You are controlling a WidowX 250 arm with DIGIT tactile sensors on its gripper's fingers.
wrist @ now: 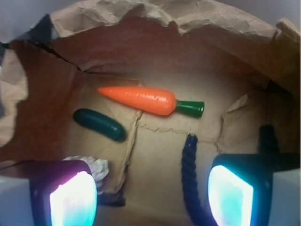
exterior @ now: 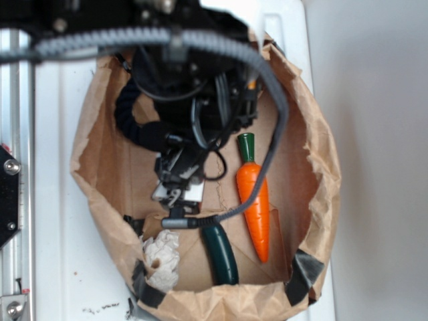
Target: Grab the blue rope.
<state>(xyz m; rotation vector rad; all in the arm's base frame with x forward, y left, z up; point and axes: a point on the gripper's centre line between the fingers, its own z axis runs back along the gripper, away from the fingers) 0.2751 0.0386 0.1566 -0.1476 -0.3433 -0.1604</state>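
One cucumber (wrist: 99, 124) at left, one carrot (wrist: 149, 100) centre, one blue rope (wrist: 190, 181) lower right lie inside the paper bag (wrist: 155, 19). Jaws stand apart, empty, rope just inside the right one. Only the exterior view shows rope (exterior: 137, 120) curving under the arm at upper left.
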